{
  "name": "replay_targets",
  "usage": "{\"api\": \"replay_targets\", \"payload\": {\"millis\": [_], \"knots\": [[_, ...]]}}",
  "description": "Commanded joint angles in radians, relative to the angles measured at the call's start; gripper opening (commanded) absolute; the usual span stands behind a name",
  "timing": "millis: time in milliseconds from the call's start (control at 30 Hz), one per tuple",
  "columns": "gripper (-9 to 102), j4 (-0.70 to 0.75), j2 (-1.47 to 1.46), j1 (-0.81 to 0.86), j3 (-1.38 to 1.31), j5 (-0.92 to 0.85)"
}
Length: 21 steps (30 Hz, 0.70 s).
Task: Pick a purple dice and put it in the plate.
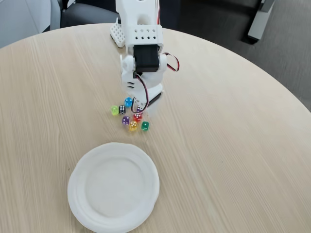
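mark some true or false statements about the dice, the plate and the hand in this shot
1. The plate has no dice in it. True.
2. A purple dice lies on the table among the other dice. True.
3. The dice sit in the plate. False: they lie clustered on the wood above the plate in the fixed view.
4. The hand hangs over the plate. False: it is down at the cluster, by the blue die and red die.
5. The plate is square and black. False: it is round and white.
6. A green die sits at the cluster's right edge. True.

dice (pixel 126 120) behind plate (pixel 82 170) (well apart)
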Motion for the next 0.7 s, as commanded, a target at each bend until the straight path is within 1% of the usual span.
{"api": "replay_targets", "payload": {"millis": [0,233,500,667], "knots": [[16,-0.005,0.006,-0.011,-0.005,0.005],[11,-0.006,0.005,-0.011,-0.005,0.018],[15,-0.008,-0.061,-0.011,-0.003,0.029],[15,-0.008,-0.061,-0.011,-0.014,0.043]]}}
